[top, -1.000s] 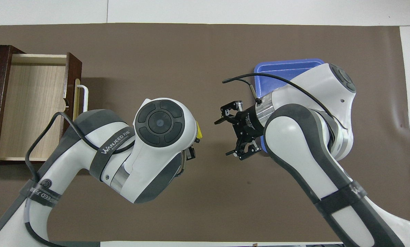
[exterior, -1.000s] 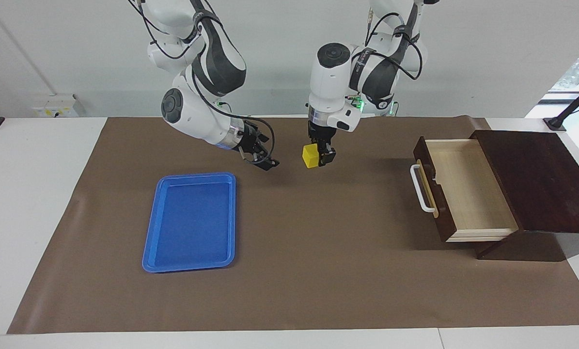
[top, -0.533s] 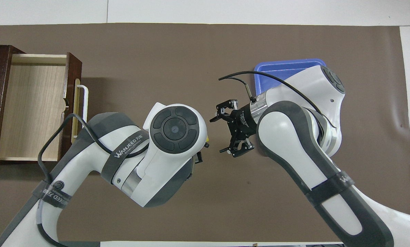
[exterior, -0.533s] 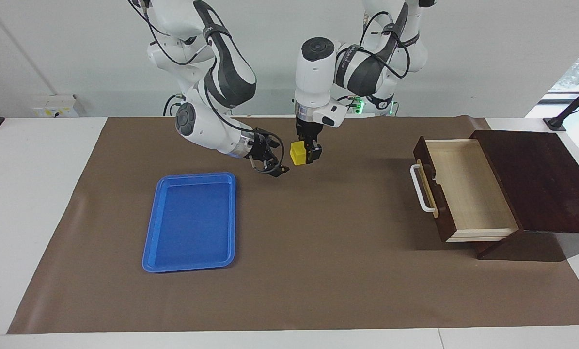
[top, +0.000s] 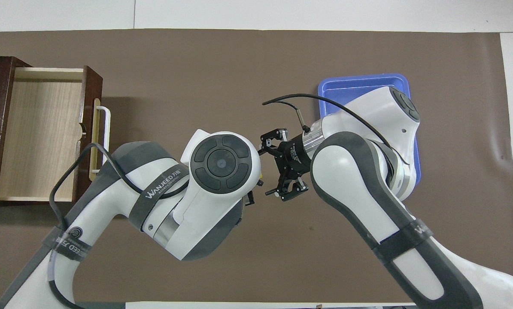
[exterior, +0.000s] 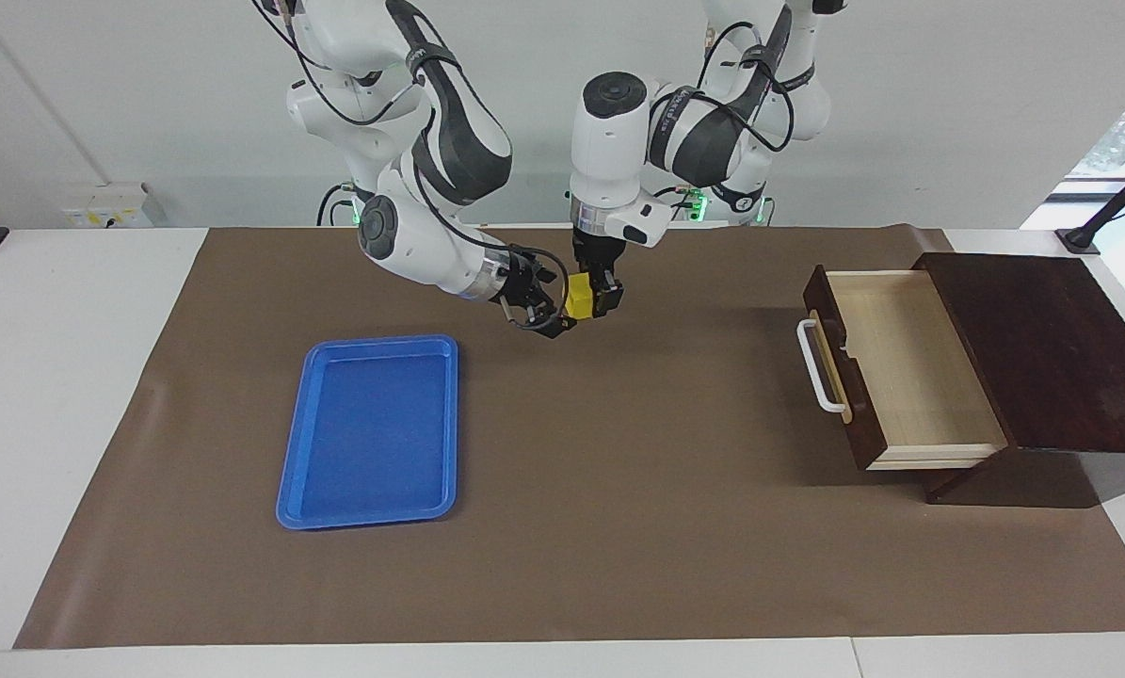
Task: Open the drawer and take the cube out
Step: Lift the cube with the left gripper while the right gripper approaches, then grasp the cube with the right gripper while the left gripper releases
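Observation:
The drawer (exterior: 906, 363) stands pulled out of the dark brown box (exterior: 1042, 339), and its pale interior (top: 41, 133) holds nothing. My left gripper (exterior: 590, 299) is shut on the yellow cube (exterior: 577, 296) and holds it in the air over the mat's middle, between the tray and the drawer. My right gripper (exterior: 554, 303) is open right beside the cube, on its tray side, with one finger low and one high. I cannot tell whether it touches the cube. In the overhead view the left wrist hides the cube, and the right gripper (top: 266, 167) shows spread wide.
A blue tray (exterior: 371, 428) lies on the brown mat toward the right arm's end, partly covered by the right arm in the overhead view (top: 359, 83). The drawer's white handle (exterior: 818, 369) juts toward the middle of the mat.
My left gripper carried the cube toward the tray, then held still. My right gripper moved toward it, closing the gap until its open fingers reached the cube.

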You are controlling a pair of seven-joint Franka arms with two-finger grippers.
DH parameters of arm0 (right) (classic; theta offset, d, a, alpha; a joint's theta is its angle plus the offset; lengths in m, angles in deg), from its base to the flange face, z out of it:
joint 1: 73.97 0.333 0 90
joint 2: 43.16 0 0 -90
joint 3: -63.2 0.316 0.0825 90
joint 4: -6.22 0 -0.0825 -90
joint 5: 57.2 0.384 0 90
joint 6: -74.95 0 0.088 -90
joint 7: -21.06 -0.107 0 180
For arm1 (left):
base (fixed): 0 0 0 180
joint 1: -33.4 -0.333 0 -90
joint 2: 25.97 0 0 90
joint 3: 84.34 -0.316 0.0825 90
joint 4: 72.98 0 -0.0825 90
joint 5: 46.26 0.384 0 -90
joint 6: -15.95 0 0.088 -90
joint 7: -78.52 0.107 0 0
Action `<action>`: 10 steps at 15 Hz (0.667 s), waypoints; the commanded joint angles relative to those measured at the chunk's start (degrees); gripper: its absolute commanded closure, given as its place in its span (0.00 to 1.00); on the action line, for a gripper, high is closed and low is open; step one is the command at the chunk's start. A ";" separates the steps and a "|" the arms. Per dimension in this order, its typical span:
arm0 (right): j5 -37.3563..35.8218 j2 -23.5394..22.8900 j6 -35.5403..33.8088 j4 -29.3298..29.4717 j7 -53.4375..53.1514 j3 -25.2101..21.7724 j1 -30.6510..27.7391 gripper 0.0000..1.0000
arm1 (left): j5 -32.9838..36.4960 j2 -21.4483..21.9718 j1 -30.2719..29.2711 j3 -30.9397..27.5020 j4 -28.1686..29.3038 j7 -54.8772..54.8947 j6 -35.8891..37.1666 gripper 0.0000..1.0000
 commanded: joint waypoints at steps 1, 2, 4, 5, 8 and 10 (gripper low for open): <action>1.59 -0.20 -0.52 0.33 -1.30 -0.14 1.21 0.00 | 1.12 -0.54 1.24 -0.97 -1.06 -1.17 0.85 1.00; 1.59 -0.20 -0.43 0.33 -1.39 -0.14 1.65 0.00 | 1.21 -0.54 1.15 -0.97 -0.97 -1.17 0.77 1.00; 1.59 -0.20 -0.35 0.33 -1.39 -0.14 1.66 0.00 | 1.12 -0.54 1.15 -0.97 -1.06 -1.17 0.85 1.00; 1.59 -0.20 -0.26 0.33 -1.30 -0.14 1.66 0.00 | 1.21 -0.62 1.15 -0.97 -0.97 -1.17 0.68 1.00; 1.58 -0.20 -0.08 0.33 -1.22 -0.14 1.66 0.00 | 1.21 -0.54 1.15 -0.97 -0.53 -1.17 0.77 1.00; 1.59 -0.20 0.09 0.33 -1.48 -0.14 2.18 0.03 | 1.21 -0.54 1.06 -0.97 -0.53 -1.09 0.85 1.00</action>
